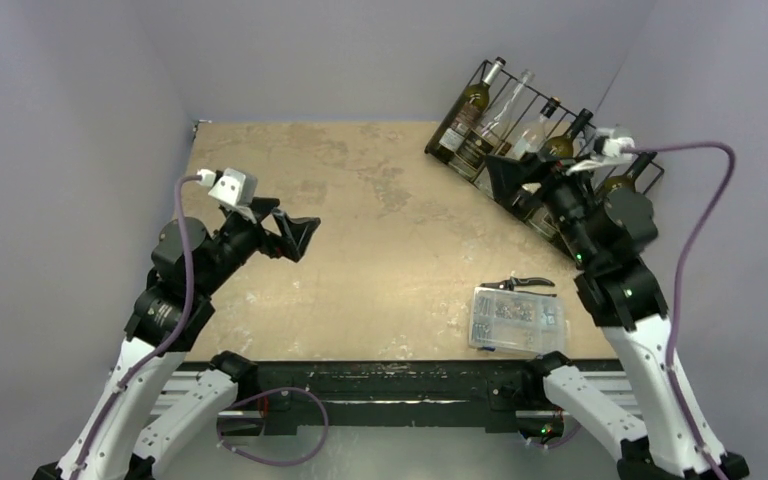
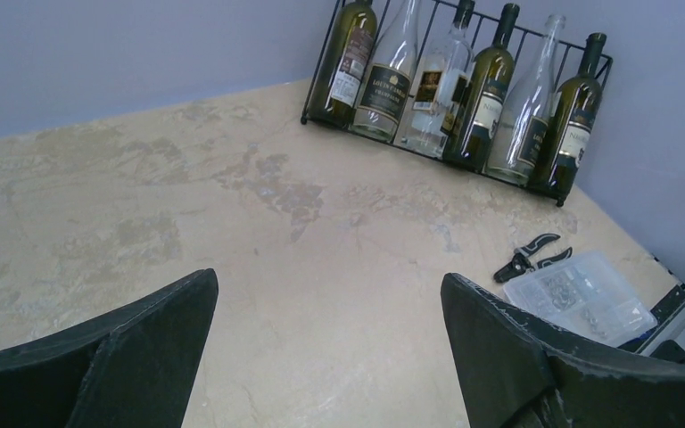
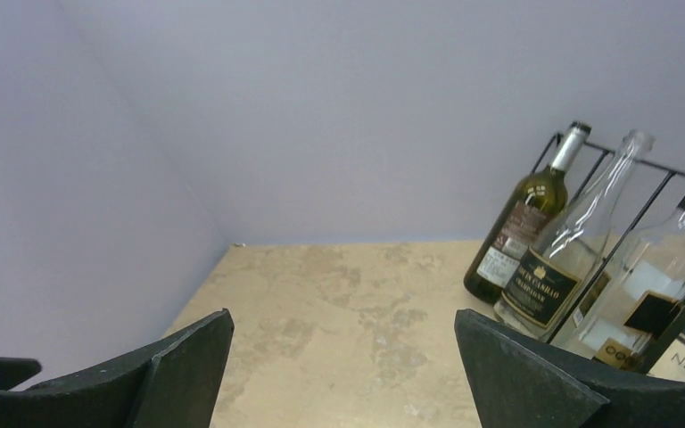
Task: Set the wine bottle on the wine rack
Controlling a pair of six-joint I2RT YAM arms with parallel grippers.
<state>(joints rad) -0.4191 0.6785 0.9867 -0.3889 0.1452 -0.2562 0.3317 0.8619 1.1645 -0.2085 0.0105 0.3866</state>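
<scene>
Your bench (image 1: 360, 250) is a mottled tan slab between pale walls. The black wire wine rack (image 2: 314, 89) sits at its far right corner, set at a slant across it. Six wine bottles (image 2: 482, 98) lean side by side in the rack, necks up against the back bars; some are dark green glass, the others clear. Your right tool (image 1: 520, 185) hangs just in front of the rack's near end. Its fingers are spread wide apart with nothing between them, and the wrist view looks along the first bottles. Your left tool (image 1: 295, 232) hovers over the left middle of the bench, also spread and empty. A clear plastic parts box (image 1: 516, 320) lies near the right front edge. Small black-handled pliers (image 1: 522, 284) lie just beyond it.
</scene>
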